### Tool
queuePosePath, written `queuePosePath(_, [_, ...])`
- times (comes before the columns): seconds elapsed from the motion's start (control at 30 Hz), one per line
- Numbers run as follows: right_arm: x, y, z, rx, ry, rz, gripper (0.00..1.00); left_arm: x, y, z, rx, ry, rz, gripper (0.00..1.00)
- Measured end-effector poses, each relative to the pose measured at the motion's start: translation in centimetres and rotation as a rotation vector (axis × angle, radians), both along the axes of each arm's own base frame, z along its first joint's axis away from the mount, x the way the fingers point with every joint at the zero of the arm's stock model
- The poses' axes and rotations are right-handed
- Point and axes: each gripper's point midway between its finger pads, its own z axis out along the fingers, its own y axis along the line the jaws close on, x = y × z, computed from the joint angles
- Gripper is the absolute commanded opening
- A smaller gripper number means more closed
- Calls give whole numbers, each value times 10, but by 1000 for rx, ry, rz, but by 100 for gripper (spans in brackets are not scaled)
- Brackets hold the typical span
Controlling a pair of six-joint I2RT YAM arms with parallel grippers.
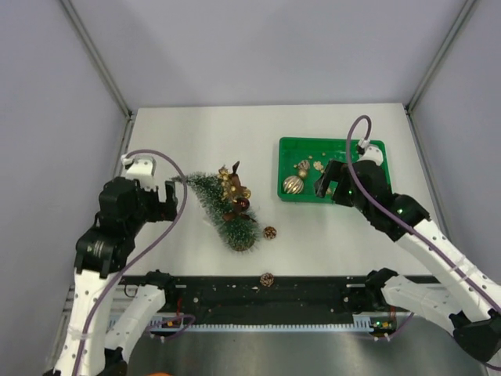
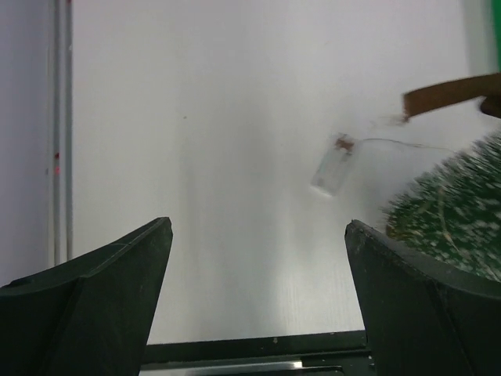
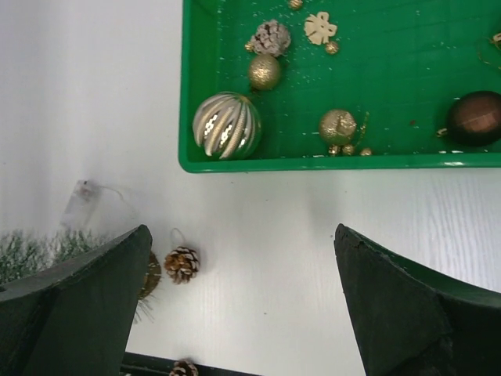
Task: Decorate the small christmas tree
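Observation:
The small christmas tree [image 1: 223, 207] lies on its side at the table's middle, tip to the far left and base [image 1: 244, 237] toward me, with gold and brown ornaments on it. It also shows in the left wrist view [image 2: 450, 215] and at the edge of the right wrist view [image 3: 31, 249]. My left gripper [image 1: 169, 200] is open and empty, just left of the tree's tip. My right gripper [image 1: 323, 185] is open and empty above the near edge of the green tray [image 1: 293, 149]. The tray [image 3: 337, 163] holds a ribbed silver-gold ball [image 3: 227, 125], a brown ball [image 3: 473, 117] and small gold pieces.
A loose pinecone [image 1: 269, 233] lies on the table right of the tree's base, also in the right wrist view [image 3: 182, 264]. Another pinecone [image 1: 267, 279] sits at the near edge rail. A small clear battery pack [image 2: 332, 168] on a thin wire lies beside the tree.

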Motion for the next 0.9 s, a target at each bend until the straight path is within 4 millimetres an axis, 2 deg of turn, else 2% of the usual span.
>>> queuePosePath(0.17, [-5, -17, -2, -58, 47, -14, 99, 28, 28, -30, 53, 178, 169, 96])
queuePosePath(0.3, [-7, -22, 16, -73, 32, -10, 99, 40, 70, -47, -13, 272, 335, 92])
queuePosePath(0.4, [-8, -25, 28, -83, 16, -8, 99, 44, 89, -50, -55, 295, 391, 90])
queuePosePath(0.57, [-10, -27, 34, -99, 11, -2, 99, 52, 93, -58, -83, 286, 358, 93])
queuePosePath(0.77, [-13, -29, 34, -110, 13, 4, 99, 38, 82, -55, -97, 195, 319, 93])
queuePosePath(0.9, [-14, -29, 35, -111, 7, 13, 99, 39, 83, -49, -93, 163, 319, 93])
